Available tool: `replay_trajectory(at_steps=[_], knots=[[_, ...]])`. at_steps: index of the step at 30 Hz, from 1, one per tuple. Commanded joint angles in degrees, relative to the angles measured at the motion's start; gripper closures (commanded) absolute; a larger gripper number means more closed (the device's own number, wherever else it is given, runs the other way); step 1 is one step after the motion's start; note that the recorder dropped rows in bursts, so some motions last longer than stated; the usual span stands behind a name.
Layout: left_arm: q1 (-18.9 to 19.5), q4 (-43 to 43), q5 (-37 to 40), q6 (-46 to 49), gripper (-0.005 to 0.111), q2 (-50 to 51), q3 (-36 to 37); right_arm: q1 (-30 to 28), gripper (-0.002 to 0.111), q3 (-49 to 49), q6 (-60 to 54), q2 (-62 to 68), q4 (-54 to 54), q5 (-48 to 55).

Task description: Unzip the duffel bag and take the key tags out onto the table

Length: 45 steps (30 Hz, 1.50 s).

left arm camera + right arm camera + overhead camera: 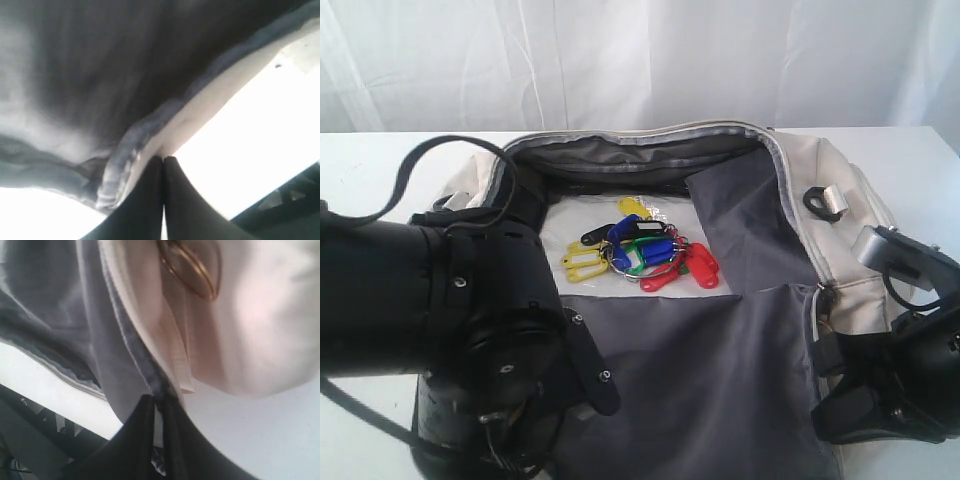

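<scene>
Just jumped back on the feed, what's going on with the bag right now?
The duffel bag lies unzipped on the table, with its grey lining spread open toward the exterior camera. Both claws are shut on the bag's opened edge: the left claw seems to pinch the rim on its side, and the right claw grips the seam on its side. The key tags lie in a bunch on the bag's floor, not yet taken out.

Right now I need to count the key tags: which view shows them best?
The exterior view: the key tags lie in plain sight inside the open duffel bag. Both wrist views show only bag fabric, no tags.
</scene>
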Motion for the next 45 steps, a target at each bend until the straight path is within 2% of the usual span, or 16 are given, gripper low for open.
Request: replay_trajectory(at_steps=[1, 4, 8, 12, 15, 19, 24, 28, 30, 34, 36, 38, 39, 41, 42, 45], knots=[[-0.2, -6.0, -7.1, -0.5, 0.107, -0.2, 1.0, 0.0, 0.102, 0.1, -0.5, 0.0, -0.1, -0.3], [-0.2, -7.0, -10.9, -0.5, 0.107, -0.2, 2.9, 0.0, 0.102, 0.1, -1.7, 0.0, -0.1, -0.6], [-0.2, -7.0, -6.4, -0.9, 0.107, -2.5, 1.1, 0.0, 0.102, 0.1, -3.2, -1.3, -0.1, 1.0], [-0.2, -6.5, -7.7, -0.9, 0.107, -9.2, -2.8, 0.0, 0.102, -1.5, -3.2, -5.9, 0.2, -0.1], [-0.2, -4.5, -10.8, -0.9, 0.107, -14.0, -7.2, 0.0, 0.102, -3.8, -3.0, -11.0, 0.0, -0.3], [0.7, 4.7, -19.0, -6.1, 0.107, -16.2, -11.6, 0.0, 0.102, -6.6, -2.8, -17.6, -2.4, -1.1], [9.5, 4.3, -20.3, -4.9, 0.107, -7.9, -19.4, 0.0, 0.102, -6.8, 0.7, -26.0, -8.9, -6.7], [15.9, -11.4, -21.4, 10.4, 0.107, 2.9, -28.9, 0.0, 0.102, -6.4, 7.9, -30.9, -17.5, -9.4], [17.7, -17.7, -21.5, 16.8, 0.107, 8.3, -33.7, 0.0, 0.102, -6.4, 11.1, -32.3, -19.8, -9.6], [18.9, -16.4, -22.9, 18.4, 0.107, 19.3, -41.5, 0.0, 0.102, -6.4, 11.8, -33.4, -20.3, -10.3], [18.9, -16.5, -20.9, 18.4, 0.101, 22.5, -42.7, 0.0, 0.102, -6.4, 11.6, -33.4, -20.5, -10.3], [18.9, -16.6, -19.9, 18.0, 0.079, 24.7, -42.7, 0.0, 0.102, -6.4, 11.6, -33.4, -20.5, -10.3], [18.9, -16.6, -19.7, 17.2, 0.061, 25.8, -42.7, 0.0, 0.102, -6.4, 11.6, -33.4, -20.5, -10.3], [18.9, -16.6, -20.5, 17.3, 0.041, 27.0, -42.7, 0.0, 0.102, -6.4, 11.6, -33.4, -20.5, -10.3], [18.9, -16.6, -21.5, 17.1, 0.036, 27.6, -42.7, 0.0, 0.102, -6.4, 11.6, -33.4, -20.5, -10.3], [18.9, -16.6, -22.2, 17.1, 0.04, 28.6, -42.7, 0.0, 0.102, -6.4, 11.6, -33.4, -20.5, -10.3]])
